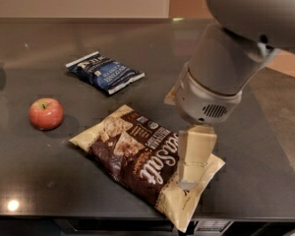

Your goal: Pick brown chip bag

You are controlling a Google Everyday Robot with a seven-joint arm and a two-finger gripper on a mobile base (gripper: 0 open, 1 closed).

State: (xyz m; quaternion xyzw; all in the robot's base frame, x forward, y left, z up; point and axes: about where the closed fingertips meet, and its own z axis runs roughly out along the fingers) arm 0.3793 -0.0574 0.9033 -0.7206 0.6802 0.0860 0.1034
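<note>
Three items lie on a dark grey, glossy tabletop (39, 171): a large crinkly dark-brown chip bag with cream ends (132, 156), a smaller blue snack bag (104, 73) and a round red apple (46, 113).

The brown chip bag lies flat near the front edge, slanting from upper left to lower right. It sits well apart from the blue bag behind it and the apple to its left, which likely leaves free room to approach it from above. White script reading "Sea Salt" runs across its width, with pictures of pale chips toward its left end. Its surface looks wrinkled and shiny, so it would probably give and slide under pressure.

The robot's thick grey arm (221, 68) reaches in from the upper right. Its cream-coloured gripper (187, 181) points straight down over the bag's lower right cream end. I cannot tell how high it is or whether it touches the bag, or whether it is spread or closed. This placement suggests it is lining up a top-down grasp on that end, and the bag is not yet lifted.
</note>
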